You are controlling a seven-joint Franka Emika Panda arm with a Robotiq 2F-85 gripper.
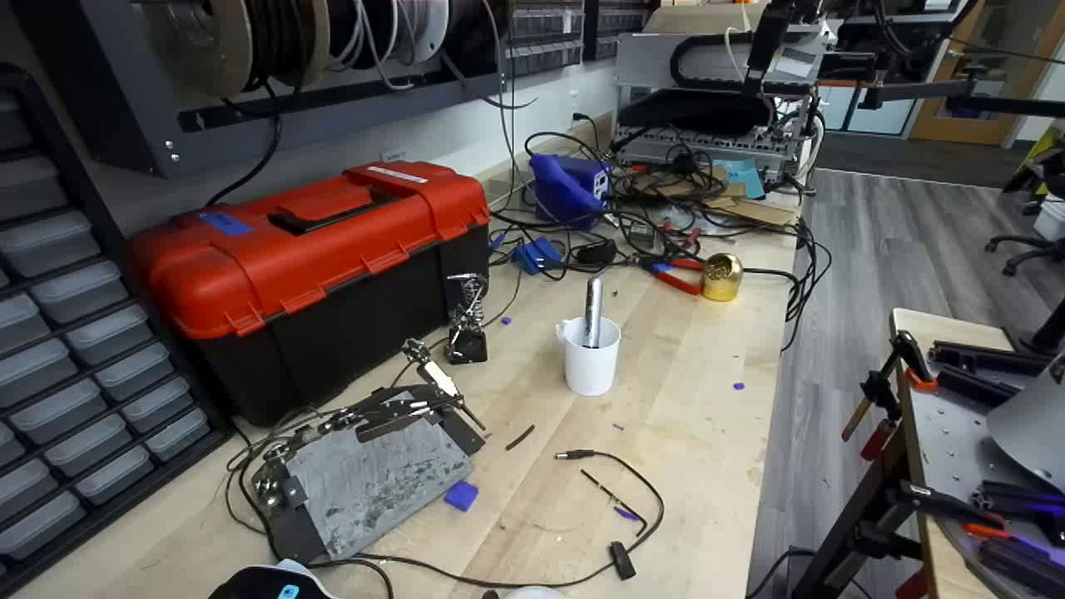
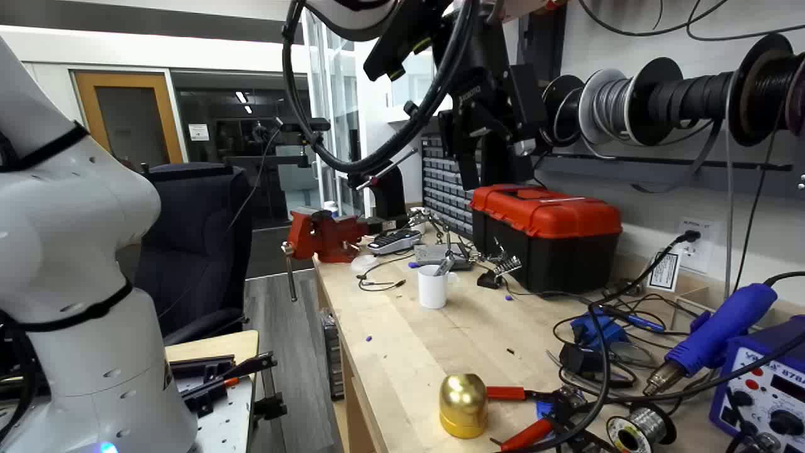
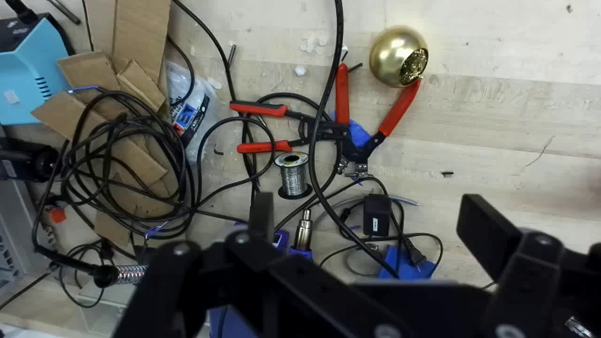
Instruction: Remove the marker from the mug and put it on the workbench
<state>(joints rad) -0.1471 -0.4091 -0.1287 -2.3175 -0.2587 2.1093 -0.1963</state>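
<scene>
— Where is your hand?

— My gripper (image 3: 373, 218) hangs in the air high above the pale workbench (image 1: 699, 416), pointing down, its two fingers (image 3: 488, 232) spread wide apart (the wrist view shows both of them plainly).

— And the marker (image 2: 444, 265)?

— Thin and grey, it stands inside the white mug (image 2: 433, 289), which rests upright on the wood, well apart from me. The upper part shows over the rim; the lower end is hidden within. In an exterior view it leans to the right.

— What stands around the mug?

— In an exterior view, a red-lidded toolbox (image 1: 316, 258) sits to its left beside the wall (image 1: 542, 104), with a small coiled metal stand (image 1: 467, 333) between the two. A grey panel (image 1: 374, 487) rests at near left. A red vise (image 2: 324, 236) occupies the far left end of the workbench in an exterior view.

— And beneath you?

— In the wrist view I look down on a round gold container (image 3: 392, 51) filled with metal curls (image 3: 414, 65), with red-handled pliers (image 3: 399, 108) just beside it. To their left, a spool of silvery wire (image 3: 294, 177) stands near a second red-handled tool (image 3: 263, 146). To the right of the spool and nearer, a small black adapter (image 3: 377, 213) lies on the wood.
</scene>
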